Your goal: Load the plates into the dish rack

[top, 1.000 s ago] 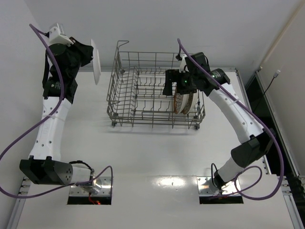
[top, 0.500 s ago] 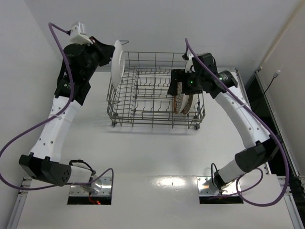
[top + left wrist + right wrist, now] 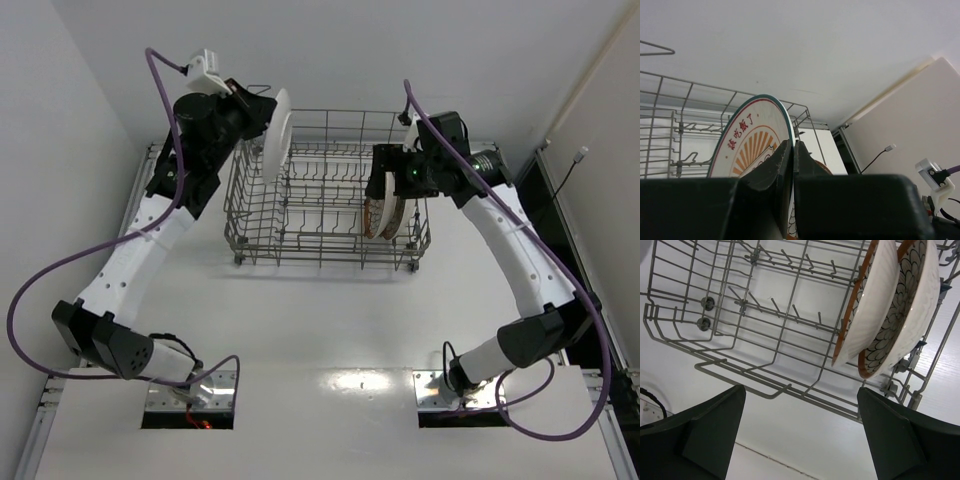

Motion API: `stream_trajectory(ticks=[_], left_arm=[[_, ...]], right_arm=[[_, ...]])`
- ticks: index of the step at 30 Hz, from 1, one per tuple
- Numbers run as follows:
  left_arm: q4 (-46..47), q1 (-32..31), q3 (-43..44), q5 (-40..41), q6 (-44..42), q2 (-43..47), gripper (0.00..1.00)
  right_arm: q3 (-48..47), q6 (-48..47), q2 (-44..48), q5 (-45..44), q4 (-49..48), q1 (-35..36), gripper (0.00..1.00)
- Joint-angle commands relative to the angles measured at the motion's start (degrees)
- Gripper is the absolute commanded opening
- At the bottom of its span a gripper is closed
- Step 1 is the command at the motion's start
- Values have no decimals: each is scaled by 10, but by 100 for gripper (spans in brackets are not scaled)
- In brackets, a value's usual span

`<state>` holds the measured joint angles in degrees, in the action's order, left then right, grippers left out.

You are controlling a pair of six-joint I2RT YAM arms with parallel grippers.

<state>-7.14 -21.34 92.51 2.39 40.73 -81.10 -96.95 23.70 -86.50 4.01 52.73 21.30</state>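
Observation:
The grey wire dish rack (image 3: 300, 215) stands at the far middle of the table. Two plates stand on edge at its right end: one brown-rimmed with a white petal pattern (image 3: 902, 310), and one beside it showing its white back (image 3: 867, 305); both show from above (image 3: 385, 213). My left gripper (image 3: 262, 128) is shut on the rim of the white plate with the orange sunburst (image 3: 752, 142), holding it upright above the rack's left end (image 3: 277, 135). My right gripper (image 3: 385, 180) is open and empty, above the rack's right end by the two plates.
The rack's tines (image 3: 785, 310) to the left of the standing plates hold nothing. A white wall rises behind the rack. A short black cable (image 3: 875, 157) with a white tip sticks up at the right of the table.
My left arm has swung right with the sunburst plate, from outside the rack's left wall to above its left end. My right gripper has shifted slightly right above the two standing plates.

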Motion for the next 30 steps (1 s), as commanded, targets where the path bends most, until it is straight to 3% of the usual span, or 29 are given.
stream_trajectory(ticks=[1,30], left_arm=[[75,-17,31,17,11,-3,0],[127,-137,42,112,69,-119,0]], right_arm=[[2,-8,24,-9,1,-10,91],[36,-47,70,-9,38,-73,91]])
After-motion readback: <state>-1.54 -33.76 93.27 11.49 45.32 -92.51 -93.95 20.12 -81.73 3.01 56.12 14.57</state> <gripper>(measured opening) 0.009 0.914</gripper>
